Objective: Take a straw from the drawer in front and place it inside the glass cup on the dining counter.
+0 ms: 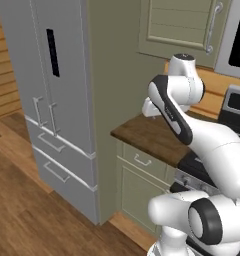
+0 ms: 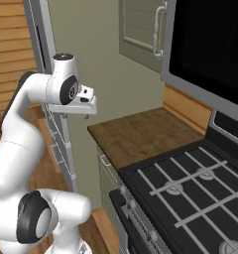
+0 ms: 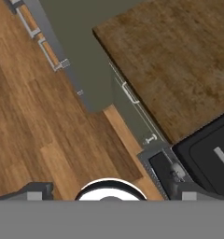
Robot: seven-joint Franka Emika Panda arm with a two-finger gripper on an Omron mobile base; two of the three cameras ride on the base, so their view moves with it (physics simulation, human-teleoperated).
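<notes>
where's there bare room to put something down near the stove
The wooden countertop is bare, bordered by the wall at the back, the tall green panel beside the fridge on the left and the stove on the right. The open gripper hangs over the floor in front of it. The stove top is taken up by burner grates.

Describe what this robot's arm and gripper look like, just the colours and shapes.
The arm is made of glossy white, rounded segments joined by dark grey to black joint bands and round dark caps. The base view from the left shows a long dark strip along one link. The gripper hangs from a flat white block-shaped hand with a small dark inset on top. No cables or lettering are visible.
</notes>
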